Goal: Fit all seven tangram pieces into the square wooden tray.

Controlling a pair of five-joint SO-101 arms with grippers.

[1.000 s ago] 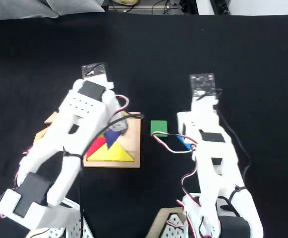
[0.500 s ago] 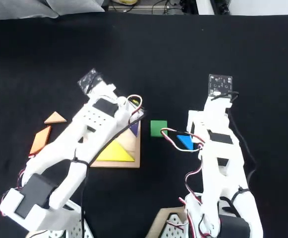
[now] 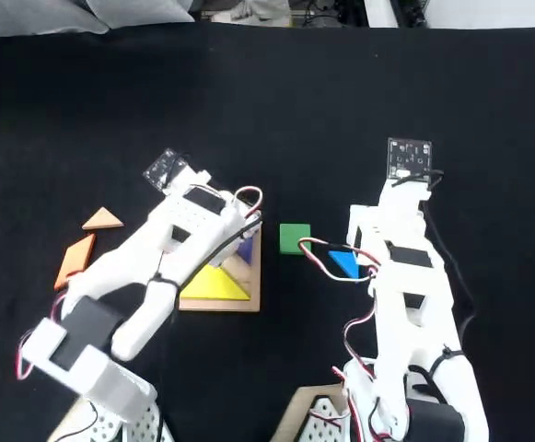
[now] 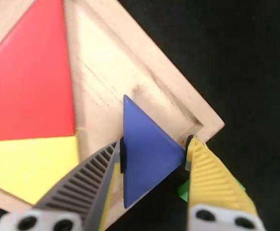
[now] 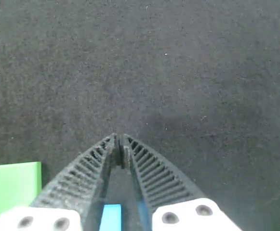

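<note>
Left end effector (image 4: 154,147) is closed on a dark blue triangle (image 4: 144,130), its grey and yellow fingers gripping the piece on two opposite sides. The triangle is held at one corner of the square wooden tray (image 4: 178,91), partly over the bare wooden floor; whether it lies flat there cannot be determined. Inside the tray, a large red triangle (image 4: 29,82) and a large yellow triangle (image 4: 29,163) lie edge to edge, apart from the held piece. The high view shows the left arm crossing over the tray (image 3: 253,276), with the yellow triangle (image 3: 214,284) exposed along the near edge. Right end effector (image 5: 119,144) is closed, tips touching with nothing between them, above bare black desk (image 3: 341,92). A green square (image 3: 294,238) lies on the desk just beside the tray, and a light blue triangle (image 3: 345,265) lies near it, against the right arm. An orange triangle (image 3: 102,219) and an orange parallelogram (image 3: 75,260) lie on the desk to the left of the tray, near each other.
</note>
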